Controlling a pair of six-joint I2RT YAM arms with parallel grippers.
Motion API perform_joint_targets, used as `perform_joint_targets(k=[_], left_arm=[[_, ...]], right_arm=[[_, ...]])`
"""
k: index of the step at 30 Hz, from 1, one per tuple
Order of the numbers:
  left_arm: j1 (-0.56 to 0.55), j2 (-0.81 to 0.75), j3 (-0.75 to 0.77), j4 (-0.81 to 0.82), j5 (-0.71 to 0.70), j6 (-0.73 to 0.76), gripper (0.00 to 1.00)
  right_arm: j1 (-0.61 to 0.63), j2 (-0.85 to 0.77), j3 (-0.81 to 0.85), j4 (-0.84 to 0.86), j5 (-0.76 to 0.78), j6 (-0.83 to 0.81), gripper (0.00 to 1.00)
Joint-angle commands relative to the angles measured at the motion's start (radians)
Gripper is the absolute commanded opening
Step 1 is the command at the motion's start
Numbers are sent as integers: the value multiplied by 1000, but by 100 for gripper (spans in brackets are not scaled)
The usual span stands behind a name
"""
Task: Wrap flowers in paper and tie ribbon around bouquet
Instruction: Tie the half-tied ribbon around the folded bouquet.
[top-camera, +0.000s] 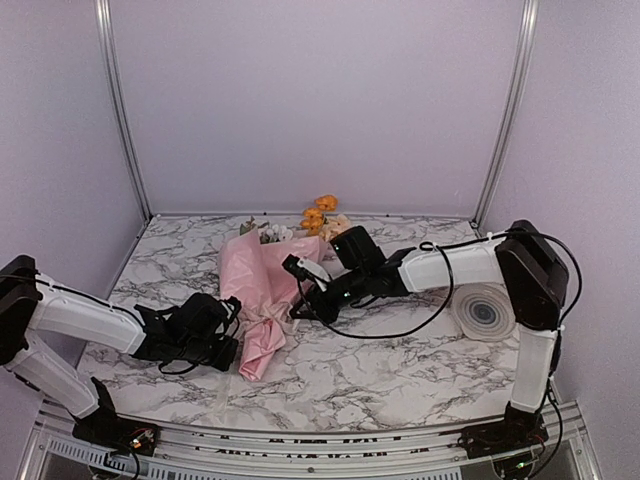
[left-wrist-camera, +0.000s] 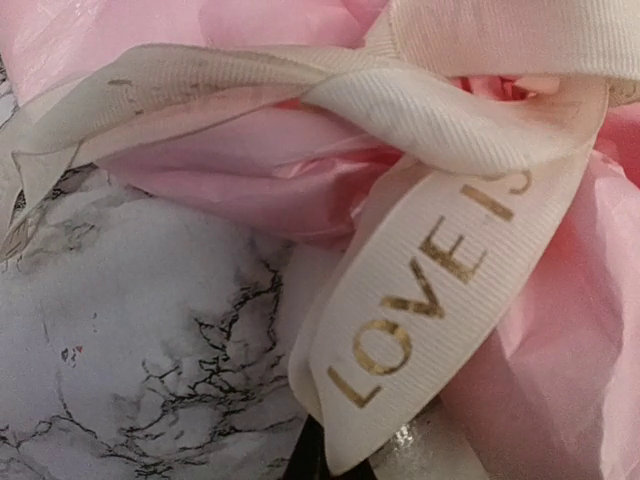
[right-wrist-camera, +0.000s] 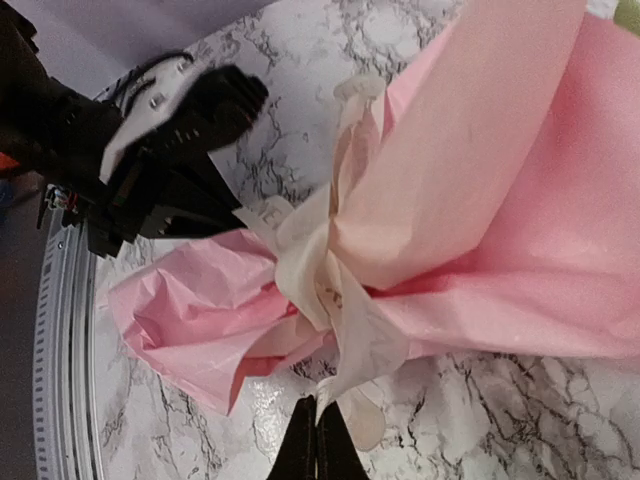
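**A:** What's nearest?

**B:** The left arm (top-camera: 80, 318). It reaches in from 8 o'clock, low over the marble table (top-camera: 400, 370). Its jaws sit just beside the bouquet (top-camera: 262, 290), at 8 o'clock from the narrow neck.

**A:** Are they open?

**B:** No, they're closed and gripping one end of the ribbon (left-wrist-camera: 430, 260). In the left wrist view, the cream band with gold letters reading "LOVE IS" runs down into the dark tips.

**A:** Where is the bouquet itself?

**B:** It lies flat near the middle of the table. Its crumpled tail points to 6 o'clock and its wide end points between 12 and 1. The pink paper (right-wrist-camera: 520, 200) is gathered tight at the neck. The ribbon is wound around it there, and its strands cross.

**A:** And the other arm?

**B:** The right arm (top-camera: 450, 268) stretches in from 3 o'clock, with its jaws at 3 o'clock from the neck. They're shut. In the right wrist view, a ribbon tail drops from the neck to the tips. It looks pinched there, though the contact itself is hard to see.

**A:** Is there anything off to the side?

**B:** A white roll (top-camera: 485, 312) lies flat at 3 o'clock, well apart from the bouquet and just beside the right arm's upright link.

**A:** What's farthest?

**B:** The flowers (top-camera: 318, 215). Orange and pale heads with some green stick out of the paper's open end, near the back wall at 12 o'clock.
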Motion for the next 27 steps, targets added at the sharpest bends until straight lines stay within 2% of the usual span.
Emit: perform_joint_targets(k=[1, 6, 15, 19, 24, 27], left_arm=[[4, -46, -50, 10, 25, -38, 0], [4, -156, -111, 19, 31, -90, 0], [-2, -350, -210, 20, 34, -140, 0], [-24, -359, -248, 28, 73, -217, 0], [-106, -312, -270, 60, 75, -296, 0], [-116, -278, -266, 61, 64, -298, 0]], right_arm=[[7, -111, 111, -34, -2, -44, 0], [59, -124, 157, -7, -38, -42, 0], [65, -56, 189, 14, -36, -25, 0], [64, -28, 195, 8, -10, -20, 0], [61, -18, 196, 2, 15, -19, 0], [54, -18, 197, -15, 48, -19, 4]])
